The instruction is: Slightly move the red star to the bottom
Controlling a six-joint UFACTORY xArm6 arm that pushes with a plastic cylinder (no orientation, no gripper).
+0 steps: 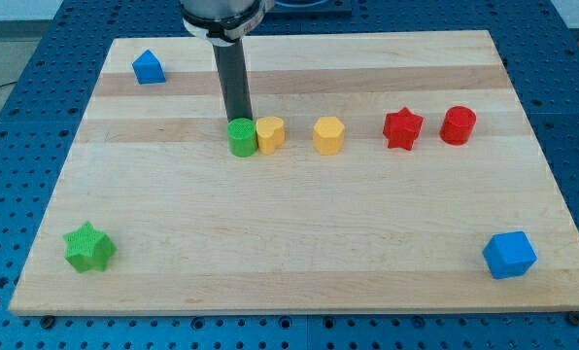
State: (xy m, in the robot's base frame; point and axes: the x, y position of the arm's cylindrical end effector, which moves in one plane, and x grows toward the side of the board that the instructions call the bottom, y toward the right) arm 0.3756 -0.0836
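On the board's upper middle, our rod comes down just above the green cylinder (pixel 241 138); my tip (pixel 238 121) seems to sit right at that block's top edge, though contact cannot be confirmed. No gripper here, only the bare rod, holding nothing. A yellow block (pixel 270 134) touches the green cylinder on the view's right; a second yellow block (pixel 328 135) lies further right.

The red star (pixel 402 128) sits well to the view's right of the tip, just beside a red cylinder (pixel 458 125).

Judgement: approach not started. We should route the tip along the view's top side of the row, clear of both yellow blocks, stop directly above the star, centred, then push briefly toward the view's bottom. Off-centre contact would likely spin the star or nudge the red cylinder.
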